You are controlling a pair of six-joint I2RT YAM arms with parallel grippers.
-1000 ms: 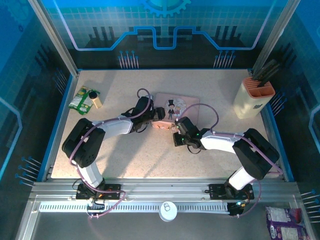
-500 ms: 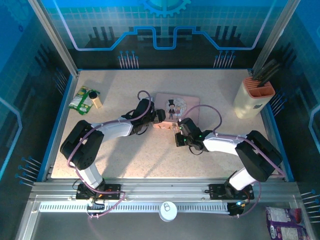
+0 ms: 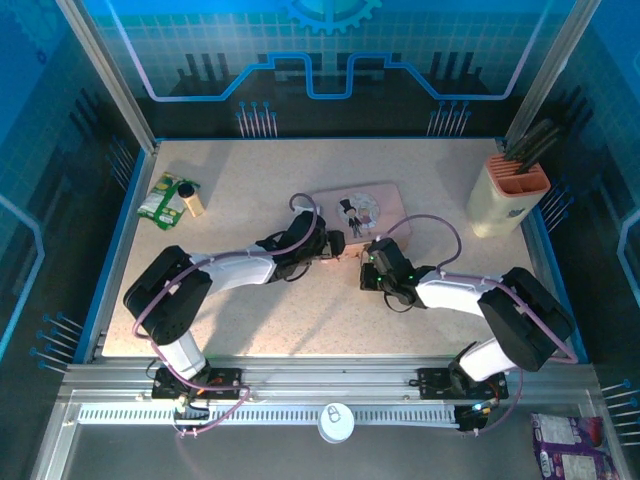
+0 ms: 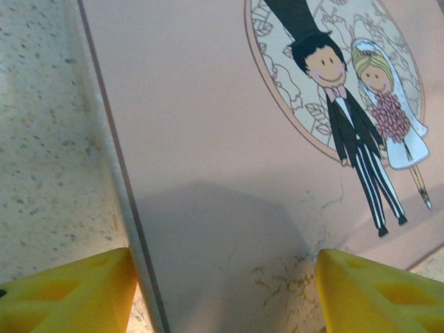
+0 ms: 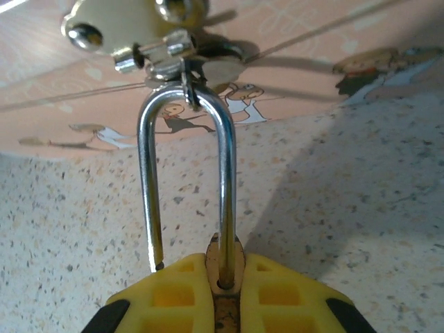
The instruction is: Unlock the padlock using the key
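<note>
So since the frame half a second back, the pink tin (image 3: pixel 360 212) has swung round. Its right end now sits higher in the top view, and the whole thing has slid toward the upper right. The left claw (image 3: pixel 333 243) has followed it to the right, and the right claw (image 3: pixel 370 262) has crept right as well.

The padlock (image 5: pixel 225 305) is at bottom centre of the right wrist view, pinched tight between that claw's yellow fingers (image 5: pixel 170 291). Its long axis runs straight up the frame. The shackle (image 5: pixel 227 194) points up and is hooked through the tin's hasp (image 5: pixel 163 48) at the top. The shackle's left leg ends right at the finger's top edge, and I can't tell if it's seated in the body.

In the left wrist view the left claw (image 4: pixel 225 291) is part shut, with the tin's edge between its fingers. One pad is over the counter (image 4: pixel 48 139) and the other is over the tin's lid.

Both arms lie low across the counter, forearms angling in from the bottom corners and meeting near the middle, just below the tin.
</note>
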